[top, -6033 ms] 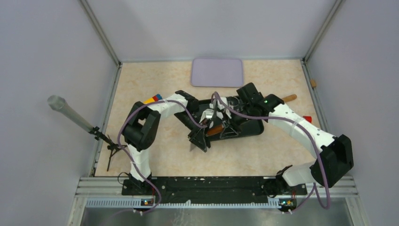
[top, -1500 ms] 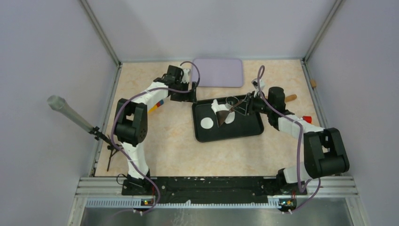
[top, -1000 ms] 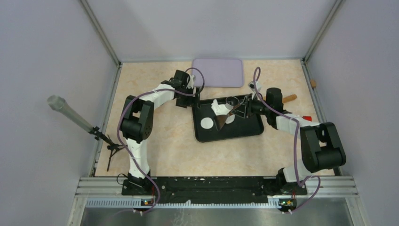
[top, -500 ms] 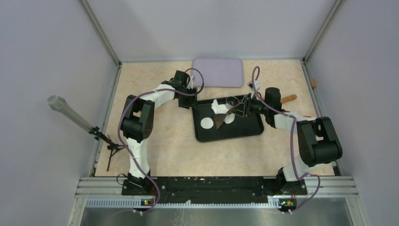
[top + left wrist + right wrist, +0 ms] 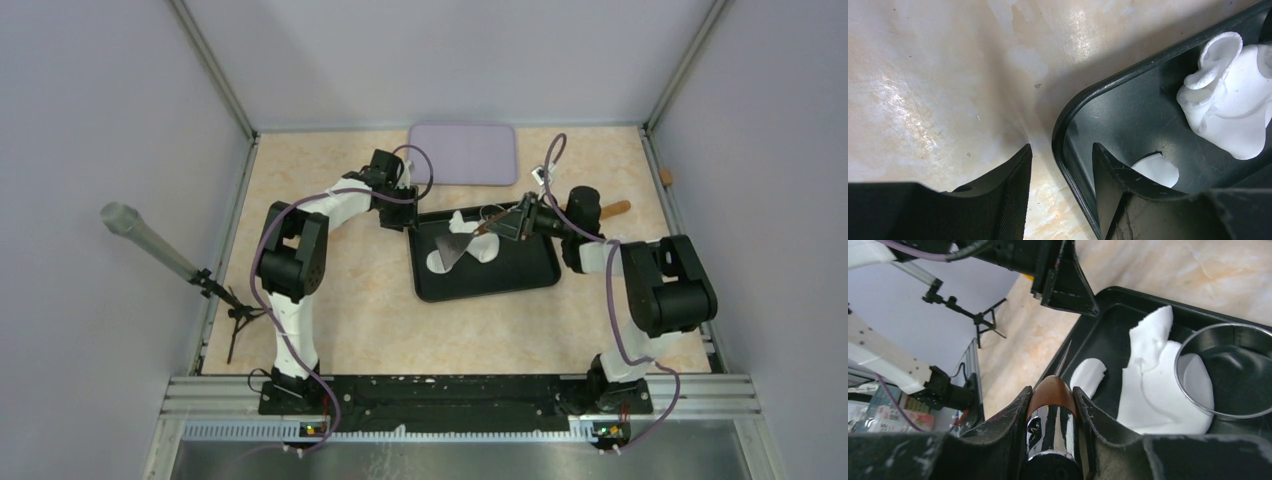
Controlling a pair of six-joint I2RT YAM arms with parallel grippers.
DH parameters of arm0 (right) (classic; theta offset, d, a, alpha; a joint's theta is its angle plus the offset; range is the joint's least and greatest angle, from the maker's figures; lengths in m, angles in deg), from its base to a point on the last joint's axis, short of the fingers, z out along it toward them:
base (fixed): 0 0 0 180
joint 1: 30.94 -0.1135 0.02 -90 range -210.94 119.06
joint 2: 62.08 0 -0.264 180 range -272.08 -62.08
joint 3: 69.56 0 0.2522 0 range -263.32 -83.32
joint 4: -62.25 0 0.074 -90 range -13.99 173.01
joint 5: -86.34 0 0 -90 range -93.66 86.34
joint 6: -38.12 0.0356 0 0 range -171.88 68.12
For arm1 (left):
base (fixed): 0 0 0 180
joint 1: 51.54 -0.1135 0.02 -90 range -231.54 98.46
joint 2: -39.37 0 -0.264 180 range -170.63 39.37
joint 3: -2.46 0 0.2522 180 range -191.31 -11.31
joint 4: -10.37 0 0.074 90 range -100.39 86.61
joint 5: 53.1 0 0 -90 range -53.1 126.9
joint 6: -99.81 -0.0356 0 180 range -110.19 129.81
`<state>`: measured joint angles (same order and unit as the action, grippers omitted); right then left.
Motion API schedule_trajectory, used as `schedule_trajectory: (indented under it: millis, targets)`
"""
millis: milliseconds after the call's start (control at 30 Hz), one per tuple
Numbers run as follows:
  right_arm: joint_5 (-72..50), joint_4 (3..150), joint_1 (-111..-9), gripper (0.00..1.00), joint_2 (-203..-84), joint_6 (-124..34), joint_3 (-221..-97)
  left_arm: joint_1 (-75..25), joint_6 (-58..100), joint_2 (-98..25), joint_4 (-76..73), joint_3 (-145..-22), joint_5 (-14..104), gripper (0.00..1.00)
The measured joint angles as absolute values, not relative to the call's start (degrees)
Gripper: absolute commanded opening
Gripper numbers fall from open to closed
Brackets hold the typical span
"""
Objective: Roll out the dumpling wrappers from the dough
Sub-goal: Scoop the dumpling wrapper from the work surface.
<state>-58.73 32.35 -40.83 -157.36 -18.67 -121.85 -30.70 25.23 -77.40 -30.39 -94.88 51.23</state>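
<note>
My left end effector [image 5: 1062, 150] sits half open over the corner rim of the black tray [image 5: 1148, 62]. One finger is out on the bench [image 5: 923, 75] and one is inside, not squeezing yet (I think). Next lies one small round wrapper [image 5: 1088, 377], so one is cut. Then comes the scraper [image 5: 455, 252], its flat blade down in the tray by the dough [image 5: 1153, 385], which is folded and floppy. A metal ring cutter [image 5: 1220, 370] rests on it. My right end effector [image 5: 1052, 390] is closed tight on the scraper's brown handle. I guess more wrappers need rolling and cutting.
</note>
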Motion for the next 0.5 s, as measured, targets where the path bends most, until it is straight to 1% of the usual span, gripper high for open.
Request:
schedule_trajectory:
  millis: [67,133,367,500]
  targets:
    - [-60.59,26.76,-40.33,0.0,-158.17,-13.91,-121.63,-30.7,25.23,-77.4,-30.39,-94.88,51.2,0.49]
    - [-61.26,25.16,-39.87,0.0,-158.11,-12.71,-121.61,-30.7,25.23,-77.4,-30.39,-94.88,51.2,0.49]
    - [-57.55,42.95,-39.39,0.0,-153.08,-27.31,-122.66,-30.7,25.34,-77.4,-30.28,-94.88,51.16,0.49]
    - [-55.95,48.57,-39.39,0.0,-151.97,-33.47,-122.81,-30.7,25.36,-77.4,-30.31,-94.88,51.16,0.49]
